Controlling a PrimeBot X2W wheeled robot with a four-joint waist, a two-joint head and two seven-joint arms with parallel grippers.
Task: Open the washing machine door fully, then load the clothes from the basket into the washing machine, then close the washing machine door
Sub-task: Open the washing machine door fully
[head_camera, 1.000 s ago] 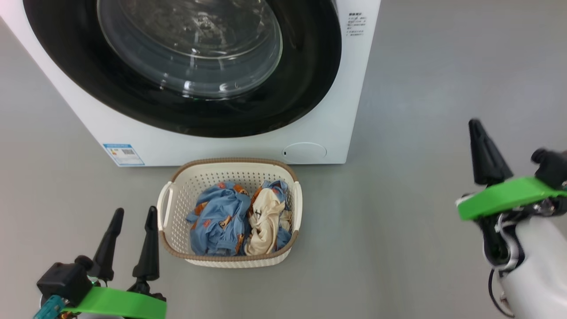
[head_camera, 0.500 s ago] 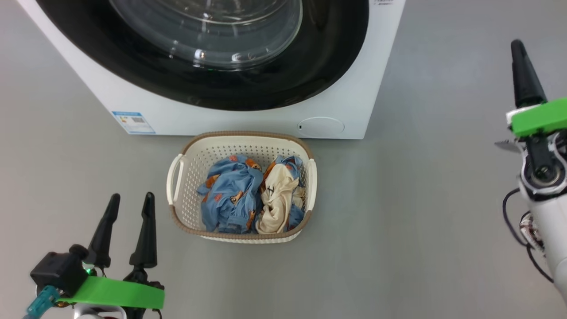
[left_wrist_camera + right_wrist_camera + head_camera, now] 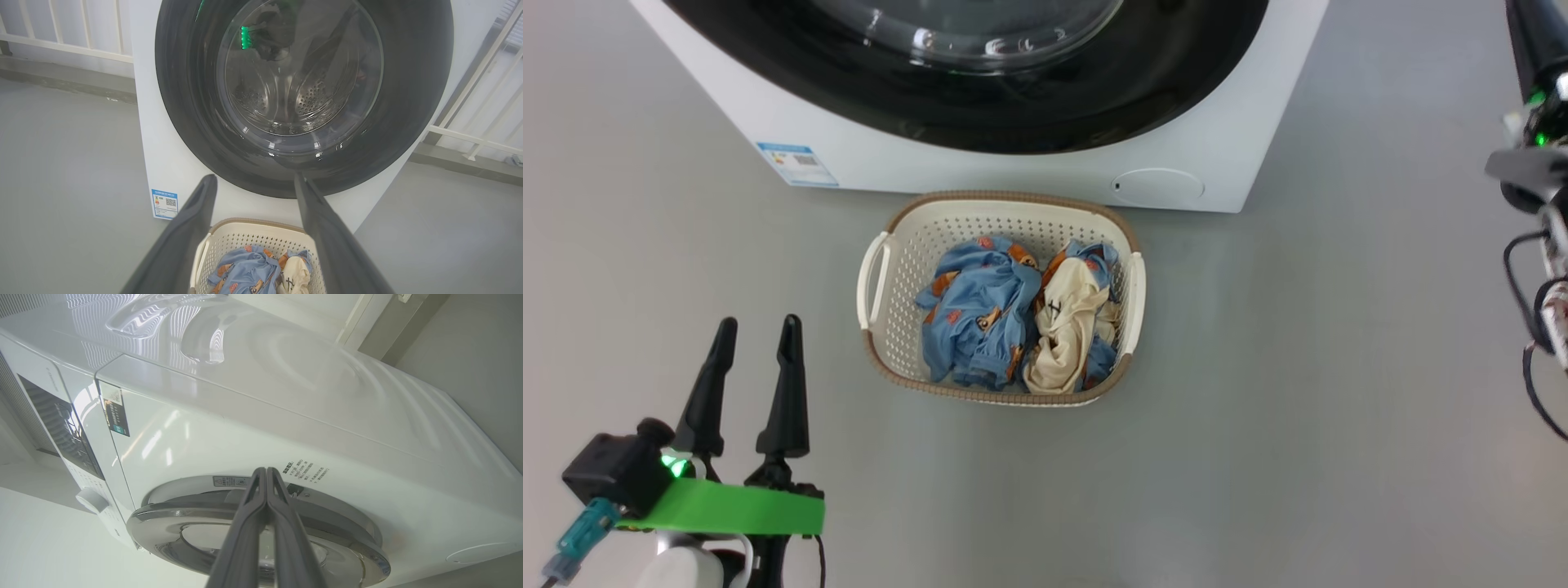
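Note:
The washing machine [image 3: 1029, 175] stands at the top of the head view, its glossy black washing machine door [image 3: 1160, 98] slightly ajar. Just before it on the floor sits the cream basket [image 3: 1013, 198] holding the clothes [image 3: 984, 322], blue printed ones beside a cream one [image 3: 1072, 327]. My left gripper [image 3: 757, 327] hovers open and empty left of the basket; its wrist view looks past its gripper [image 3: 253, 181] at the door [image 3: 184, 102] and the basket [image 3: 257, 222]. My right gripper [image 3: 1529, 41] is raised at the far right, shut and empty, its gripper [image 3: 265, 471] close to the door's right edge.
A blue label sticker [image 3: 796, 163] and a round flap [image 3: 1157, 186] mark the machine's lower front. Bare grey floor [image 3: 1298, 367] surrounds the basket. White railings [image 3: 61, 41] run behind the machine. A control knob [image 3: 93, 500] sits on its top panel.
The head camera has shifted, so machine and basket sit higher and further right. My right gripper has risen from mid-right to the top right corner. The left gripper stays open.

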